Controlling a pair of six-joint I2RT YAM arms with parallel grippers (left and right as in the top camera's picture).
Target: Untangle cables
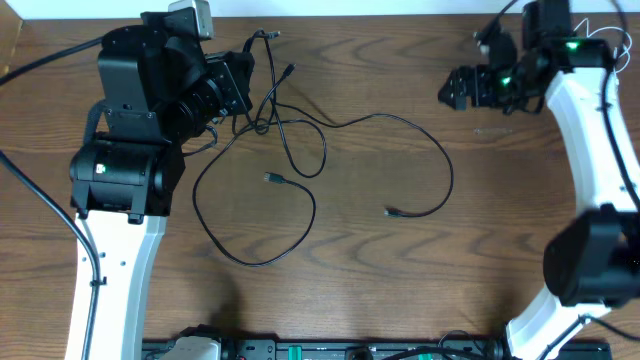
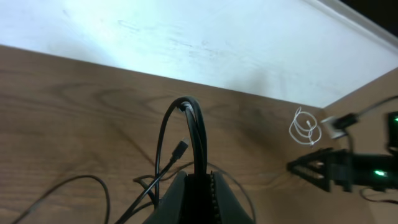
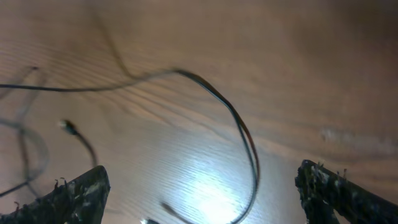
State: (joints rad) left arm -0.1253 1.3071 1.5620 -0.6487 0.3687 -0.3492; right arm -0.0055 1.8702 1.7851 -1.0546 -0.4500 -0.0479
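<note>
Wood-grain table (image 1: 400, 290) was recorded from overhead with both arms over it.

Left side: the left arm (image 1: 125, 170) reached toward the rear of the table. The left gripper (image 1: 238, 92) sat at the upper-left end of the black cables (image 1: 262, 125). In the left wrist view its fingers were pressed together on a bight of black cable. Two strands rose from between them in a narrow upright loop (image 2: 198, 134) that bent over at the top. One small plug (image 2: 180, 148) showed just left of that loop.

Centre: the black cables lay on the table between the two arms and crossed one another just beside the left gripper. From there a large loop ran toward the front left, and a longer strand arced right across the middle of the table. Two plug ends lay free, one (image 1: 272, 179) among the loops and one (image 1: 391, 212) at the end of the right-hand arc.

Right side: the right gripper (image 1: 462, 90) was at the rear right, well apart from the black cables. In the right wrist view its fingers (image 3: 81, 193) were spread wide with nothing between them, and a blurred black strand lay on the table beneath. The white cable (image 2: 306, 129), a small coil, appeared in the left wrist view near the right gripper. The two did not touch.
</note>
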